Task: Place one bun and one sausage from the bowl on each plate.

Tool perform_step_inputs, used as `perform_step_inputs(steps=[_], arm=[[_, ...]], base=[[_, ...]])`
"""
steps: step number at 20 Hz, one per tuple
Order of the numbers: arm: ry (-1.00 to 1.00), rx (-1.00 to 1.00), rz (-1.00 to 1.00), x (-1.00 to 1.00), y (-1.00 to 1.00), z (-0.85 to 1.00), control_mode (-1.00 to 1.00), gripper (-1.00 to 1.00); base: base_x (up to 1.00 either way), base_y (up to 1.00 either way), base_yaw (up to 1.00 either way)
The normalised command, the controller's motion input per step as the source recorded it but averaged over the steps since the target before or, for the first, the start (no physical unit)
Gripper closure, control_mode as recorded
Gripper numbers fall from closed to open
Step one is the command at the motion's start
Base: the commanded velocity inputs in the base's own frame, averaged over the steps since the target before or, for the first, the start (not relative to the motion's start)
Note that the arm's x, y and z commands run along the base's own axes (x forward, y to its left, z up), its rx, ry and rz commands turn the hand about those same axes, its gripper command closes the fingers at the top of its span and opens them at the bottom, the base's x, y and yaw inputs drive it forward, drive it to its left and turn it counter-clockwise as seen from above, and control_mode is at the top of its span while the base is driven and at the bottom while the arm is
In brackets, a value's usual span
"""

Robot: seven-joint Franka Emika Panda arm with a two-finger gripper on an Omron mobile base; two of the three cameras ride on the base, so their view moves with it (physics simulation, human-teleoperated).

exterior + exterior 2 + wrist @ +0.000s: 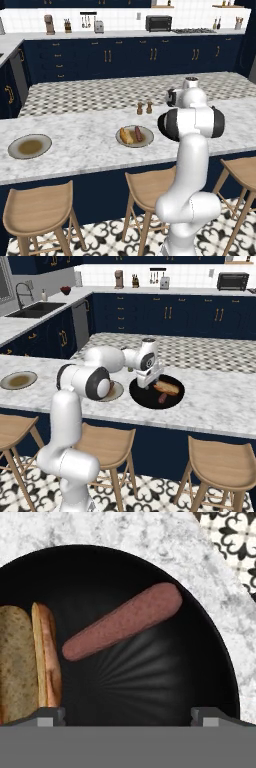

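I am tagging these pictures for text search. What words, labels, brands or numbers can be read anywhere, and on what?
None: no readable text anywhere.
The bowl, sausage, bun and plates carry no writing.
The toaster oven and coffee machine are too small to show any label.

Hand view close above bowl (150,692)

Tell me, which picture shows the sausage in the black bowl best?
The hand view: the sausage lies big and whole in the bowl. The right base view shows it small, beside the bun.
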Motion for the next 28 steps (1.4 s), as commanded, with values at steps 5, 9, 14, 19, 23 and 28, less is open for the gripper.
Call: perform_step_inputs(steps=[5, 9, 14, 19, 23, 28], arm=[[-0.12, 0.0, -0.02, 0.19, -0.01, -0.2, -1.0, -1.0], [-0.1, 0.0, 0.0, 0.17, 0.0, -0.19, -1.0, -1.0], [-0.01, 0.0, 0.0, 0.2, 0.0, -0.02, -1.0, -1.0], [-0.01, 0.0, 0.0, 0.23, -0.01, -0.05, -1.0, -1.0], [-0.02, 0.0, 0.0, 0.18, -0.15, -0.1, -1.0, -1.0], [-0.02, 0.0, 0.0, 0.28, -0.24, -0.15, -1.0, -1.0]], base=[[0.0, 0.0, 0.0], [0.0, 0.0, 0.0], [0.0, 0.0, 0.0], [0.0, 0.0, 0.0], [0.0, 0.0, 0.0], [0.0, 0.0, 0.0]])
